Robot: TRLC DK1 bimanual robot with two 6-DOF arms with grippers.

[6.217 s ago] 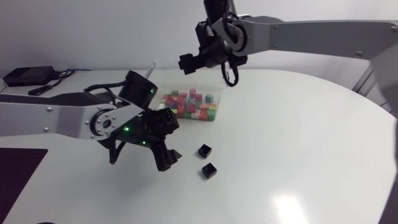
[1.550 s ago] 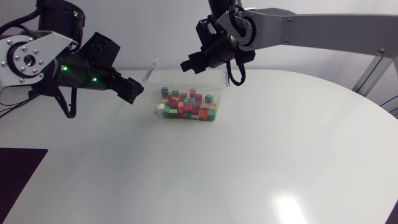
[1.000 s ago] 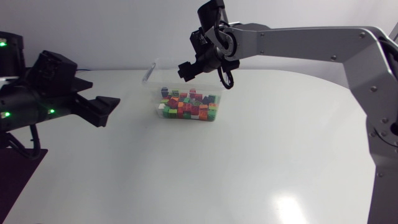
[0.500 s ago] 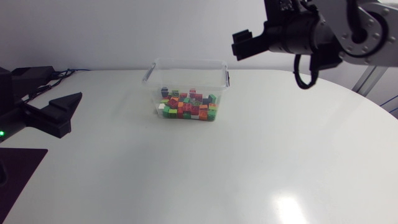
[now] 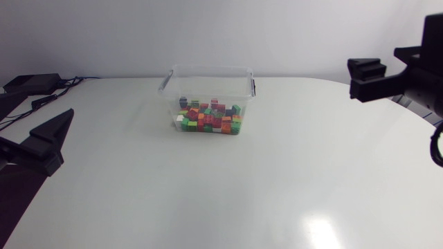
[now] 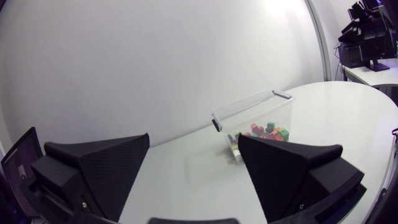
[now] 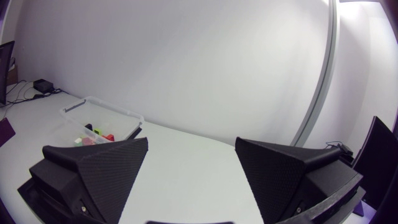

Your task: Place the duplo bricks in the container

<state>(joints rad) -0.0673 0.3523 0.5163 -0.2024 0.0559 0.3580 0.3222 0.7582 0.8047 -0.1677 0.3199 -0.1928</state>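
**Bricks in container: task judged complete**

- Item: one clear, open-topped container point(image 5: 208, 68), standing upright at the far middle of the desk point(image 5: 228, 187).
- Contents: many small bricks point(image 5: 209, 116) in red, green, orange and darker colours, heaped on the container's floor. All that show lie inside its walls.
- Strays: no brick shows outside the container in any view.
- Arm, left: the left claw point(image 6: 193, 149) is at the near left edge of the desk, well apart from the container. Its fingers are spread wide with nothing between them.
- Arm, right: the right claw point(image 7: 191, 146) is at the far right, also well apart from the container. It too is spread wide and carries nothing.
- Done: every visible brick is in the container.
- Left: nothing evident. A brick hidden behind the container's far wall cannot be ruled out.
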